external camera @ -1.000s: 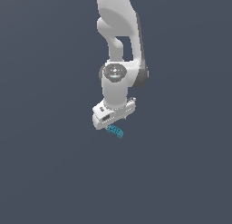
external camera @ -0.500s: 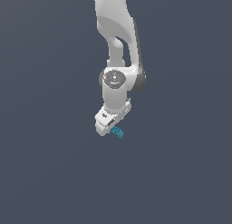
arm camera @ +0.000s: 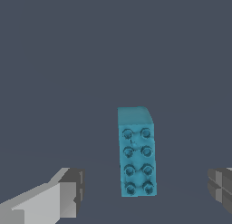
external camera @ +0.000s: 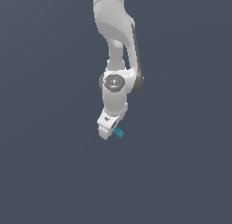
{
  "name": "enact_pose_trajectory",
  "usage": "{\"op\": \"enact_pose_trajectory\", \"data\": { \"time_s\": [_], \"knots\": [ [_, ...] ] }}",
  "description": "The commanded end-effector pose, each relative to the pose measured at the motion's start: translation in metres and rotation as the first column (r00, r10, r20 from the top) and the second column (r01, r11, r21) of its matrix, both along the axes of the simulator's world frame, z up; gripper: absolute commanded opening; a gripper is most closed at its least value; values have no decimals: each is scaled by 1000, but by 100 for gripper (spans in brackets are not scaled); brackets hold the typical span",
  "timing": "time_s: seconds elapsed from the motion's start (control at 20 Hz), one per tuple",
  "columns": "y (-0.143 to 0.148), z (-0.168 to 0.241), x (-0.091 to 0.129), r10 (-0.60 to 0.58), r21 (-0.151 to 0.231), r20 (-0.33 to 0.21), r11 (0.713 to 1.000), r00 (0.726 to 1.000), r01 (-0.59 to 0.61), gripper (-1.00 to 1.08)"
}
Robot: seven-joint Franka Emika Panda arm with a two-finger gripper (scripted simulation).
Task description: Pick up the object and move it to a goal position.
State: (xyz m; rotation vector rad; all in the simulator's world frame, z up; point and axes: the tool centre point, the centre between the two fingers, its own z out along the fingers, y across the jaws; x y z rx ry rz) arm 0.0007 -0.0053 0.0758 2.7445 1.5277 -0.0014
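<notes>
The object [arm camera: 136, 155] is a small teal-blue brick with two rows of studs and one sloped end, lying flat on the grey floor. The wrist view shows it between my two fingers, closer to the left finger, with a gap on each side. My gripper [arm camera: 145, 191] is open and touches nothing. One light grey finger [arm camera: 68, 196] shows on one side, and the edge of the other finger [arm camera: 222, 187] on the other. In the exterior view the white gripper [external camera: 108, 130] hangs low over the object [external camera: 118, 133], which peeks out at the exterior view's right of the hand.
A plain dark grey floor [external camera: 181, 173] fills both views. The white arm [external camera: 115, 46] rises straight above the hand.
The hand has come down and turned a little toward the exterior view's left. The brick has stayed where it was.
</notes>
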Motion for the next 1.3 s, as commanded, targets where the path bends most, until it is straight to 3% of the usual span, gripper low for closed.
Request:
{"op": "enact_pose_trajectory", "data": {
  "time_s": [0.0,0.45,1.15,1.2,1.25],
  "knots": [
    [0,-2,0,27,1,0,1000,1000,-27,100],
    [0,-7,0,41,1,0,999,999,-41,100],
    [0,-54,0,46,1,0,999,999,-46,100],
    [0,-54,0,46,1,0,999,999,-46,-100],
    [0,-54,0,46,1,0,999,999,-46,-100]
  ]
}}
